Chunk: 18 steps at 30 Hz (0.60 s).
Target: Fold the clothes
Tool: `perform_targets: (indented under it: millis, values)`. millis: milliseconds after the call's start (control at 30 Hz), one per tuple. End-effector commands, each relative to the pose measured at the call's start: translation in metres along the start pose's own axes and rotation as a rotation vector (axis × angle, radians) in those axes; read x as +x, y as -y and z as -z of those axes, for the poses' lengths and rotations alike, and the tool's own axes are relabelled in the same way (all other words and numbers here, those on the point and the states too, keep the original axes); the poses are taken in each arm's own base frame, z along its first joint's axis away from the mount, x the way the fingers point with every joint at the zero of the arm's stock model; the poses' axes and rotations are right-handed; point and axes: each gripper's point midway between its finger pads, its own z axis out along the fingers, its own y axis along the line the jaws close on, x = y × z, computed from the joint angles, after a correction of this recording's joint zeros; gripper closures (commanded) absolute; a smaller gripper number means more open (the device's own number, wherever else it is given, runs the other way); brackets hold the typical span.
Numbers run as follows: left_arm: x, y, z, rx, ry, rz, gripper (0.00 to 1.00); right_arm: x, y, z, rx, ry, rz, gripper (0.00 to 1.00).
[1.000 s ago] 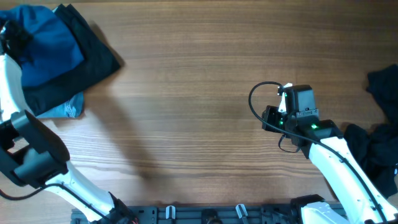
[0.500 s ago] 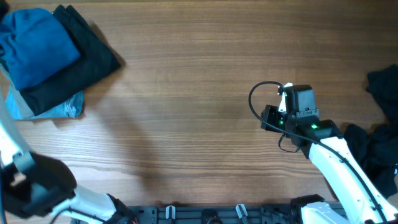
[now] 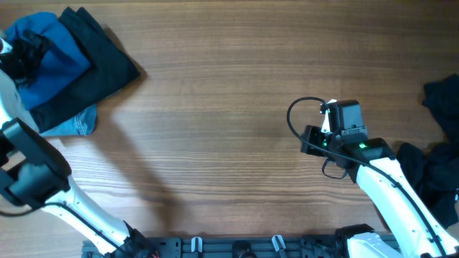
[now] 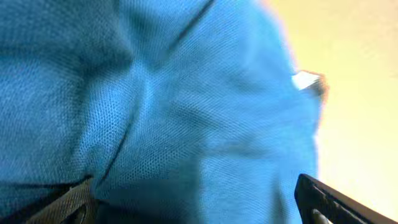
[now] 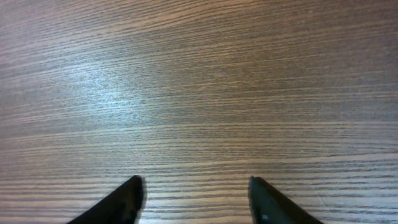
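Note:
A blue garment (image 3: 63, 49) lies bunched on a folded black garment (image 3: 104, 72) at the far left, with a light denim piece (image 3: 80, 123) under them. My left gripper (image 3: 24, 54) is on the blue garment. In the left wrist view the blue garment (image 4: 186, 93) fills the frame and lies between the wide-apart fingers of the left gripper (image 4: 199, 202). My right gripper (image 3: 310, 140) is open and empty over bare wood at the right; the right wrist view shows the gripper (image 5: 196, 186) with only table between its fingers.
A heap of dark clothes (image 3: 439, 143) lies at the right edge, beside the right arm. The wooden table (image 3: 215, 107) stretches between the two piles. A rail with clips (image 3: 237, 245) runs along the front edge.
My left arm swung out toward the left edge, then came back onto the blue garment, which is now more bunched. The right arm has not moved.

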Motion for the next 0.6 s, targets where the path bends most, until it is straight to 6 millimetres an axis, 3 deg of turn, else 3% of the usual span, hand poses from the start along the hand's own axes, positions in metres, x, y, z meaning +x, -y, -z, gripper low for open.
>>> perform_targets:
  millis: [0,33,67,133,200,233,300,367,467,533,567]
  values:
    - [-0.039,0.094,0.098,0.146,0.198,-0.14,0.0,-0.012,-0.003,0.005,-0.004,0.049,0.008,0.2]
    - [-0.034,0.125,0.126,0.185,0.227,-0.2,0.0,-0.017,-0.007,0.006,-0.024,0.068,0.01,0.14]
    - [-0.023,0.149,0.14,0.206,0.23,-0.26,0.0,-0.022,-0.013,0.006,-0.055,0.086,0.013,0.11]
    - [0.009,0.175,0.142,0.192,0.173,-0.291,0.0,-0.03,-0.025,0.008,-0.122,0.114,0.024,0.07]
    - [0.065,0.19,0.126,0.18,0.003,-0.311,0.0,-0.041,-0.047,0.014,-0.231,0.157,0.096,0.07]
    - [0.112,0.188,0.113,0.109,-0.142,-0.327,0.0,-0.049,-0.055,0.019,-0.263,0.188,0.155,0.07]
    - [0.157,0.173,0.105,-0.031,-0.271,-0.364,0.0,-0.066,-0.058,0.034,-0.254,0.225,0.204,0.03]
    - [0.211,0.143,0.112,-0.217,-0.465,-0.414,0.0,-0.098,-0.061,0.066,-0.234,0.289,0.218,0.0]
    - [0.255,0.115,0.139,-0.35,-0.675,-0.429,0.0,-0.117,-0.063,0.096,-0.222,0.318,0.204,0.0]
    - [0.271,0.102,0.158,-0.409,-0.772,-0.432,0.0,-0.103,-0.055,0.09,-0.196,0.247,0.137,0.0]
    - [0.281,0.098,0.168,-0.429,-0.826,-0.449,0.0,-0.09,-0.039,0.085,-0.128,0.188,0.037,0.0]
